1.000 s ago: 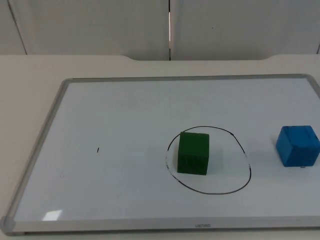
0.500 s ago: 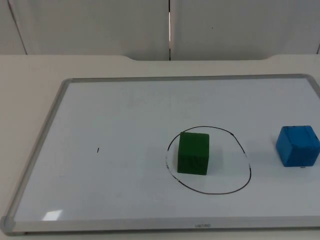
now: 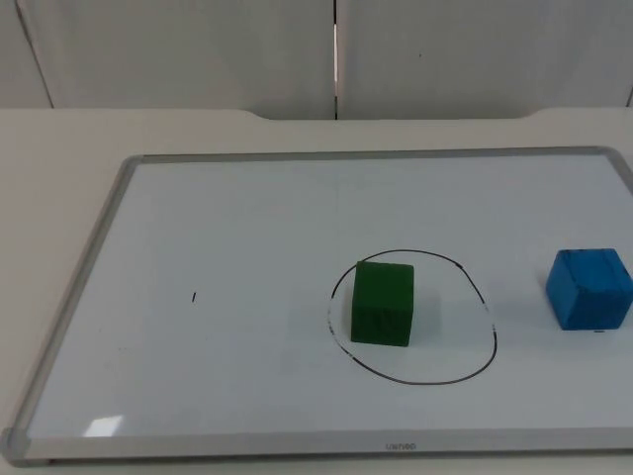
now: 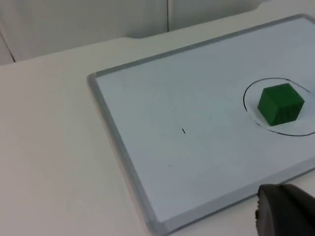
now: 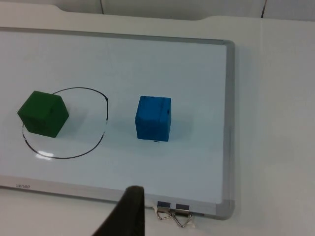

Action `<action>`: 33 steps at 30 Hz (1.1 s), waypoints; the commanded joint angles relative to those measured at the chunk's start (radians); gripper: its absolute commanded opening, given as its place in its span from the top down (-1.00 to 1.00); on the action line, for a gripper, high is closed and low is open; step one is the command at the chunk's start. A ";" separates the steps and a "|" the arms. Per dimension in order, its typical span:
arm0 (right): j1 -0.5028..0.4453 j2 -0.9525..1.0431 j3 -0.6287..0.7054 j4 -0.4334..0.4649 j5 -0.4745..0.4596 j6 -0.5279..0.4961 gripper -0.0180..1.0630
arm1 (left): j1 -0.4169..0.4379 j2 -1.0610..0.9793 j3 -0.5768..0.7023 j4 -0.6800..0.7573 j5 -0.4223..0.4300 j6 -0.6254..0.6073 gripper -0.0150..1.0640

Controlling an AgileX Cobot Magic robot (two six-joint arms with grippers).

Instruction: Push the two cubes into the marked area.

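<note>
A green cube sits on the whiteboard inside the hand-drawn black circle, in its left half. A blue cube rests outside the circle to its right, close to the board's right edge. My left gripper waits above the bare table, off the board's front edge and well left of the green cube. My right gripper waits over the table just in front of the board, short of the blue cube. Neither touches a cube.
The whiteboard has a grey frame and covers most of the table. Two binder clips stick out at its front right corner. A small black mark lies on its left half. The partition wall stands behind.
</note>
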 commanded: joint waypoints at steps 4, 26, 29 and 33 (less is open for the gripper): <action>-0.005 -0.003 0.006 0.001 -0.008 -0.004 -0.98 | 0.003 -0.004 0.064 0.004 -0.038 -0.018 0.98; -0.005 0.144 0.004 -0.007 -0.013 0.035 -0.51 | 0.003 -0.004 0.087 0.064 -0.044 -0.050 0.98; -0.005 0.234 -0.008 -0.007 -0.026 0.042 -0.51 | 0.003 -0.004 0.087 0.064 -0.044 -0.050 0.98; -0.005 0.400 -0.056 -0.007 -0.078 0.082 -0.51 | 0.003 -0.004 0.087 0.064 -0.044 -0.050 0.98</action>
